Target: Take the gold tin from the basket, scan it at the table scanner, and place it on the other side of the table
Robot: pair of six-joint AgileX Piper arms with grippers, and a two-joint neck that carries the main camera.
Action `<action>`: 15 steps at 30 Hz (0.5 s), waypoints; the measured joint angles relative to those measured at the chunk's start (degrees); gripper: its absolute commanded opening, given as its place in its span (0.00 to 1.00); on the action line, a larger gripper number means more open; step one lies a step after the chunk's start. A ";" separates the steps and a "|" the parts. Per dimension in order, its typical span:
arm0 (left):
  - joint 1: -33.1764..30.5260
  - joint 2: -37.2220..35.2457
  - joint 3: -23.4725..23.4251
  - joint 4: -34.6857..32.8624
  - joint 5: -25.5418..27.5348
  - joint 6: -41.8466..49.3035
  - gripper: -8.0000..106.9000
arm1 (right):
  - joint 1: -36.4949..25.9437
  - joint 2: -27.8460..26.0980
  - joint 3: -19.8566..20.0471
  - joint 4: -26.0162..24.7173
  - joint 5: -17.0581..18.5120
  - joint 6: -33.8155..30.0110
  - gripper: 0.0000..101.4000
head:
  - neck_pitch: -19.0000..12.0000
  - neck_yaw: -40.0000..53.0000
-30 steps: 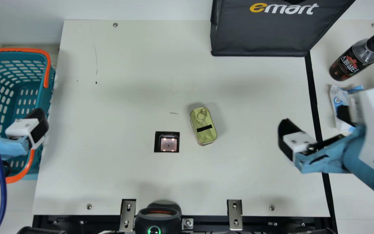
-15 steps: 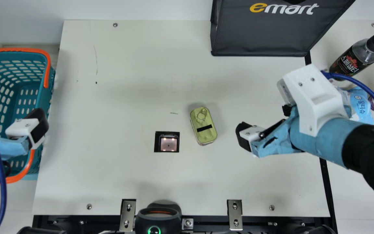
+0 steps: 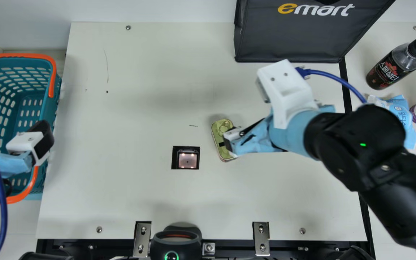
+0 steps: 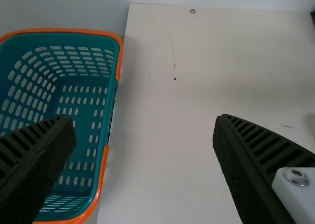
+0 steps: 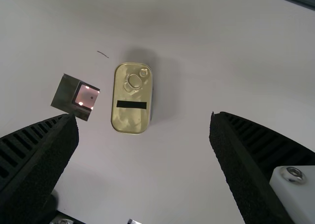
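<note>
Gold tin (image 3: 219, 135), lying flat on the counter (image 3: 128, 187), ring pull uppermost, beside the table scanner (image 3: 187, 160). In the main view, its long axis runs near to far, slanting slightly, with the ring-pull end pointing to the far side and a little left. The teal basket (image 3: 45, 86), its slotted interior visible, adjoins the counter's left edge; the dark bag (image 3: 287, 36) stands at the far side, contents hidden. Left tool (image 3: 31, 142), over the basket, and right tool (image 3: 249, 124), above the tin: both released, fingers spread.
</note>
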 measured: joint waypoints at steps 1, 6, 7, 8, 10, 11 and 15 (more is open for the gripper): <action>0.00 0.00 0.00 0.00 0.00 0.00 0.85 | 0.84 0.57 -0.05 -0.32 -0.46 1.11 0.94 | 0.00 0.09; 0.00 0.00 0.00 0.00 0.00 0.00 0.85 | 4.07 3.65 0.27 -2.04 -2.34 6.05 0.94 | 0.00 0.00; 0.00 0.00 0.00 0.00 0.00 0.00 0.85 | 4.50 4.19 0.43 -2.30 -2.50 6.89 0.94 | 0.00 0.00; 0.00 0.00 0.00 0.00 0.00 0.00 0.85 | 5.01 4.72 0.70 -2.70 -2.71 7.76 0.94 | 0.00 0.00; 0.00 0.00 0.00 0.00 0.00 0.00 0.85 | 6.00 5.72 1.15 -3.41 -3.34 9.45 0.94 | 0.00 0.00; 0.00 0.00 0.00 0.00 0.00 0.00 0.85 | 6.48 6.09 1.36 -3.58 -3.90 10.29 0.94 | -0.09 0.00; 0.00 0.00 0.00 0.00 0.00 0.00 0.85 | 8.28 8.06 2.69 -5.00 -5.28 13.64 0.94 | -0.09 0.00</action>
